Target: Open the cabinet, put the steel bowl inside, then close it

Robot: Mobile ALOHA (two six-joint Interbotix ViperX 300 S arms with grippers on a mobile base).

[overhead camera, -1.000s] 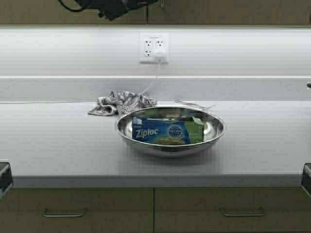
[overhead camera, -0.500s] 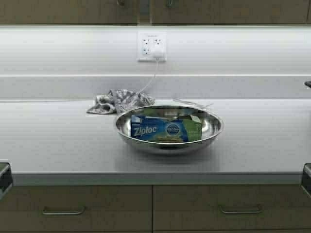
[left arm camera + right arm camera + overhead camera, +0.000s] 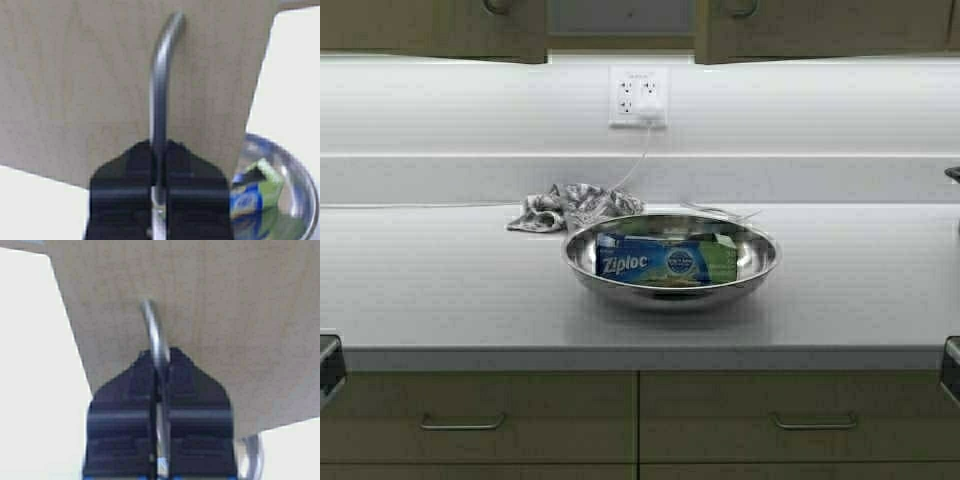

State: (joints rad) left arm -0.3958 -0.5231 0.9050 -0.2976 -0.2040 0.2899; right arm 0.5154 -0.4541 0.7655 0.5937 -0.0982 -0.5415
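1. We see the cabinet (image 3: pixel 620 25) along the top of the high view, both doors swung apart with a gap between them.
2. Our left gripper (image 3: pixel 158 170) has its jaws clamped on the left door's handle (image 3: pixel 161 75).
3. Our right gripper (image 3: pixel 160 390) grips the right door's handle (image 3: pixel 154 335) likewise.
4. The steel bowl (image 3: pixel 670 262) sits mid-worktop (image 3: pixel 440 290), holding a Ziploc box (image 3: pixel 665 262).
5. A crumpled cloth (image 3: pixel 575 207) lies just behind the bowl, below the wall outlet (image 3: pixel 638 97).
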